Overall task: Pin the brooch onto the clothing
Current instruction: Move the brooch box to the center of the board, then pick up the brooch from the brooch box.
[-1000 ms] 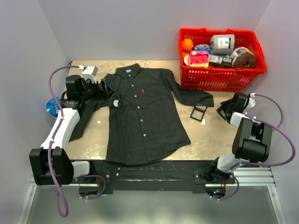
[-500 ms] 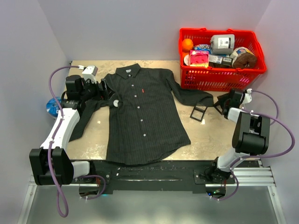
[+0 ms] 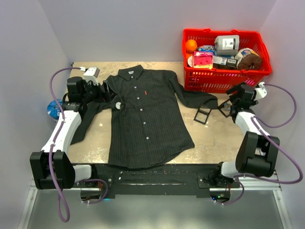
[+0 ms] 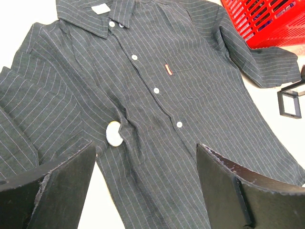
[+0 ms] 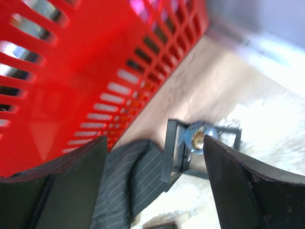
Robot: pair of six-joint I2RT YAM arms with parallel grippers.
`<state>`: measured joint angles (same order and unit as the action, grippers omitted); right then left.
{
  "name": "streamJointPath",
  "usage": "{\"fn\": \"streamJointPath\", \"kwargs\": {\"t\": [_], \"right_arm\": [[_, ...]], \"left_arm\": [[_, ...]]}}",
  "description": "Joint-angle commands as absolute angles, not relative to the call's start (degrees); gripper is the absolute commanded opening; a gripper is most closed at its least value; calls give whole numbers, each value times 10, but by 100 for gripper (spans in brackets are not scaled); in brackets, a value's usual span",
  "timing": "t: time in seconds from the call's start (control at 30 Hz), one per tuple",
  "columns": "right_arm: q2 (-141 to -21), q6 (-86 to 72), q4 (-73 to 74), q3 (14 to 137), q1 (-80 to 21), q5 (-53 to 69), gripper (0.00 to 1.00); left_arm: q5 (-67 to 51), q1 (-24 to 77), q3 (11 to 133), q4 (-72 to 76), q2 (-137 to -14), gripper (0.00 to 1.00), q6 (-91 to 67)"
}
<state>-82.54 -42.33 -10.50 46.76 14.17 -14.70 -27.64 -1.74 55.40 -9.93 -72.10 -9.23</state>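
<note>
— Where was the clothing at that moment?

— The shirt (image 3: 143, 119) lay flat and buttoned, front up, across the middle of the table (image 3: 214, 138); one sleeve ran out toward the red basket (image 3: 219, 82), its cuff just beside a small black box (image 5: 169, 148).

— And the brooch?

— I could not say for certain; a pale oval piece (image 4: 113, 133) sat on the cloth where the other sleeve meets the body, and a round blue-and-gold piece (image 5: 197, 136) rested in the black box; either might have been it.

— The grippers?

— The left gripper (image 4: 145, 157) hung over the shirt near that shoulder, fingers spread wide with nothing between them, the oval piece just ahead of it; the right gripper (image 5: 155, 143) was spread too and empty, poised above the box close to the basket wall.

— So which step was in hand?

— By my reading, the pickup; neither gripper held anything. If the round piece was the brooch, the right arm needed to come down squarely over the box and nip the piece by its edge without catching the box wall, then carry it to the shirt's chest; the left would likely have to steady the cloth there.
</note>
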Motion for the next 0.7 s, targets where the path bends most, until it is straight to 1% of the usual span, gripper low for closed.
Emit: {"fn": "streamJointPath", "kwargs": {"t": [0.0, 0.1, 0.23, 0.4, 0.67], "right_arm": [[-782, -375, -76, 458, 153, -207, 81], [-783, -375, -74, 438, 170, -196, 73], [-800, -380, -73, 425, 184, -181, 69], [-837, -369, -70, 434, 192, -158, 69], [-923, -352, -87, 464, 198, -76, 71]], "left_arm": [[-278, -14, 566, -88, -708, 90, -83], [-279, -13, 566, -87, -708, 90, -83], [-274, -8, 564, -87, -708, 90, -83], [-272, -7, 564, -89, -709, 90, -82], [-265, -7, 565, -91, -710, 90, -79]]}}
